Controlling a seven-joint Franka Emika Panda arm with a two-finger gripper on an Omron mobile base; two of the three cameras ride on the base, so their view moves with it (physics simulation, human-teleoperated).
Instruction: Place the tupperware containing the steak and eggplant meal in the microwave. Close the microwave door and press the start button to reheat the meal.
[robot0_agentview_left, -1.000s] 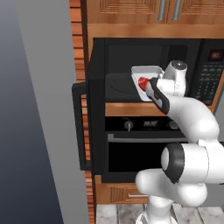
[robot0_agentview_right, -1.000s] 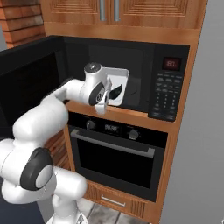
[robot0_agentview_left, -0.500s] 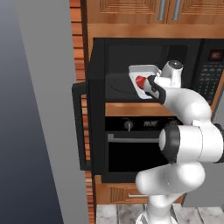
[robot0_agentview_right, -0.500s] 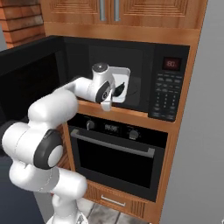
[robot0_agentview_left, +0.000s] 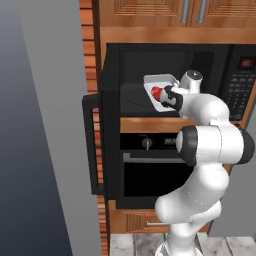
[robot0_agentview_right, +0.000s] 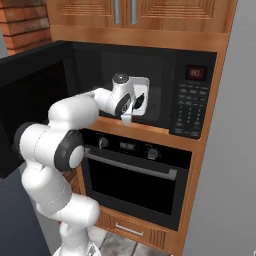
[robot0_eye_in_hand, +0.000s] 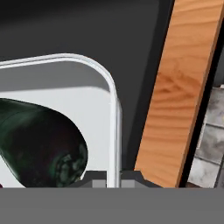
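Well, the fingers (robot0_eye_in_hand: 113, 177) are pinched on the rim of the tupperware (robot0_agentview_left: 159, 86), holding it inside the open microwave (robot0_agentview_right: 165, 95). A dark green eggplant (robot0_eye_in_hand: 39, 144) lies in the tray just beside them, with the red steak (robot0_agentview_left: 157, 92) next to them too.

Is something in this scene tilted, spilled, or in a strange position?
No. The tupperware is held about level: the gripper pinches its rim inside the open microwave, and the red steak lies on the bottom. Nothing has spilled. The microwave door stands wide open, as expected.
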